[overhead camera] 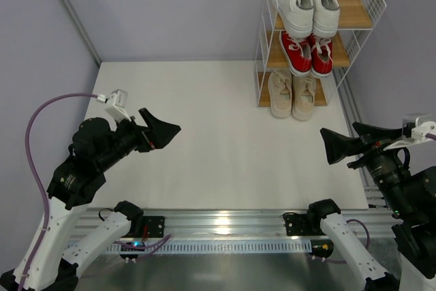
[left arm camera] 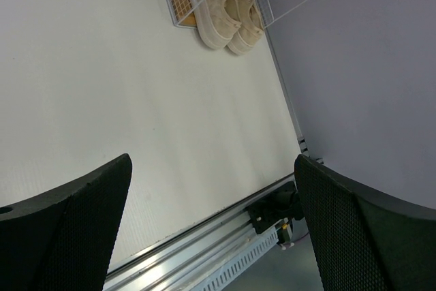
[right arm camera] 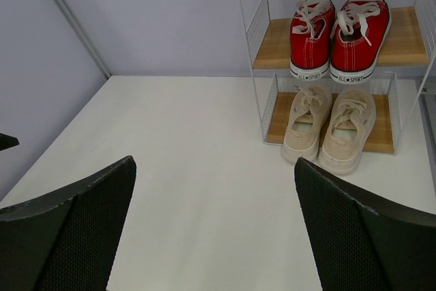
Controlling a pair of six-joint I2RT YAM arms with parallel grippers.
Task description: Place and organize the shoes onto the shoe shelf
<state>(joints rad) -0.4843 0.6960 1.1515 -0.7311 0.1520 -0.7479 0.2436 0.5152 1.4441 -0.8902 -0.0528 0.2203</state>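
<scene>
The shoe shelf (overhead camera: 361,15) stands at the far right of the white table. The white sneakers (overhead camera: 306,5) sit on its top board, the red sneakers (overhead camera: 306,52) on the middle board, the beige sneakers (overhead camera: 293,93) on the bottom board with heels sticking out over the table. The right wrist view shows the red pair (right arm camera: 339,35) and the beige pair (right arm camera: 330,127) one above the other on the shelf (right arm camera: 402,42). The left wrist view shows the beige pair (left arm camera: 228,8). My left gripper (overhead camera: 163,131) is open and empty above the table's left. My right gripper (overhead camera: 337,144) is open and empty at the right.
Grey walls enclose the table on three sides. A metal rail (overhead camera: 225,226) with the arm bases runs along the near edge. A purple cable (overhead camera: 41,120) loops from the left arm.
</scene>
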